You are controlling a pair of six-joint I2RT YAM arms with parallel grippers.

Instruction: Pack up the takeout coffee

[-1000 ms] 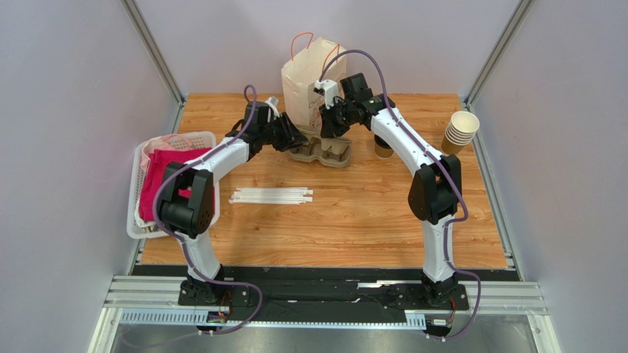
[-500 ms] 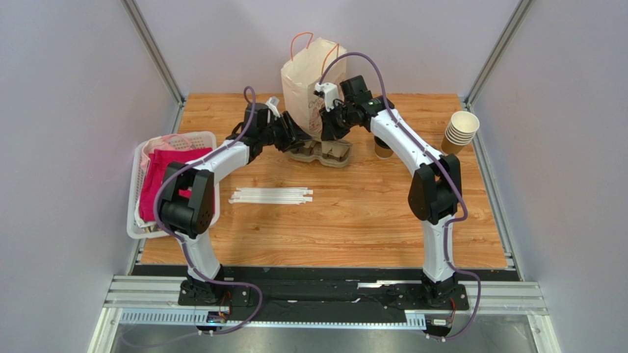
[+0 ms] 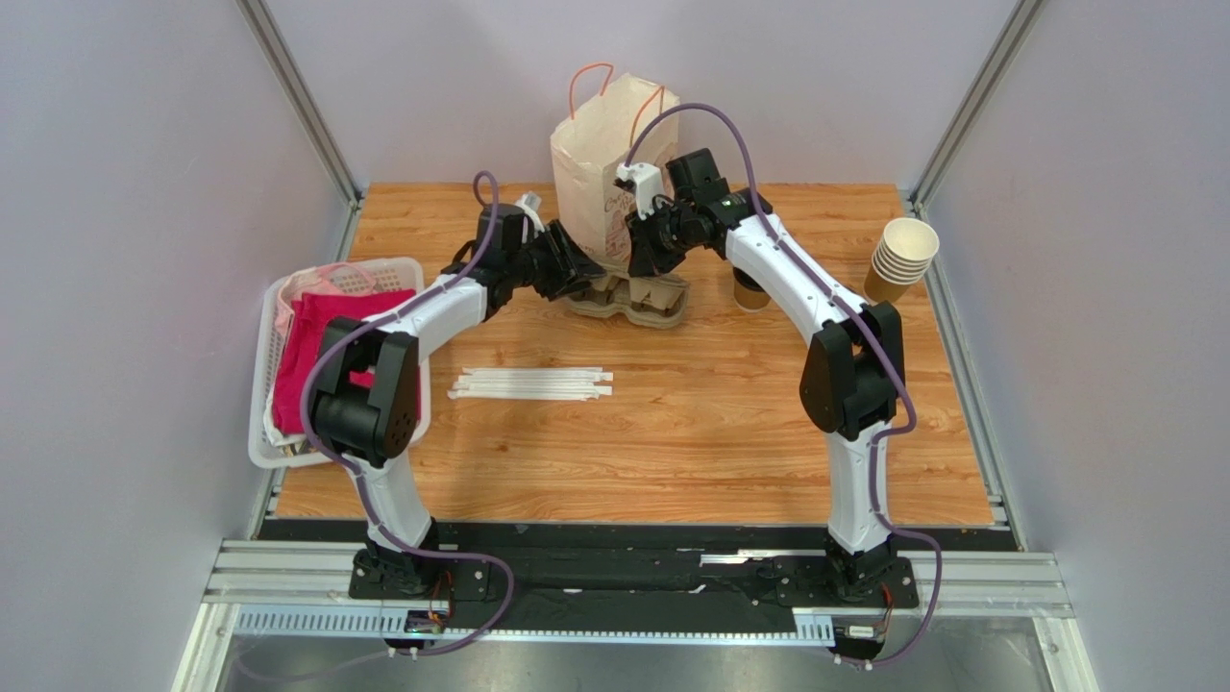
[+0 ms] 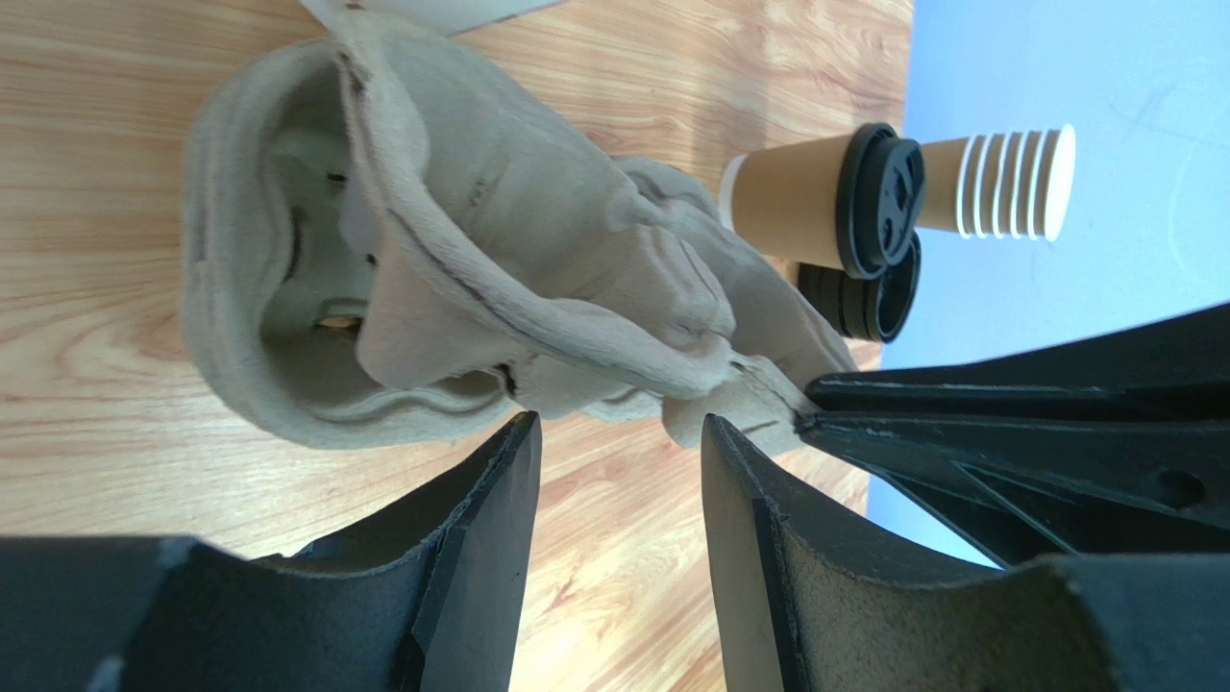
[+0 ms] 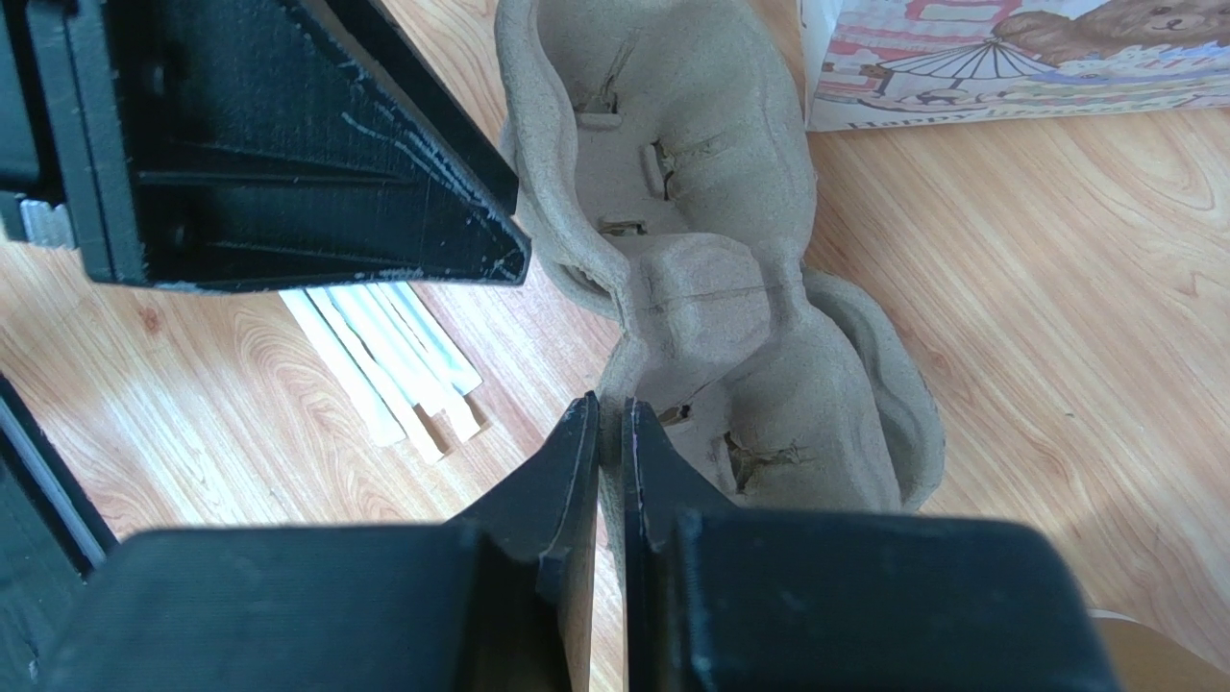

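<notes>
So far the coffee itself looks untouched. The takeout coffee (image 4: 801, 202) stands upright on the worktop (image 3: 693, 433), apart from the moulded-pulp cup carrier (image 4: 433, 260) and on its right. It sits between the carrier and the stack of cream paper cups (image 3: 903, 257), with loose black lids (image 4: 866, 296) just beside it. The carrier lies in front of the paper bag (image 3: 607, 159), outside it, and what shows of its wells holds no cup. The right fingers (image 5: 556, 490) pinch the carrier's thin rim wall, almost pressed together. The left fingers (image 4: 484, 534) are spread at its other edge, with nothing between them. By my judgement, seating the cup and bagging the carrier remain. The coffee is a small tan-brown paper cup, its round black lid on.
</notes>
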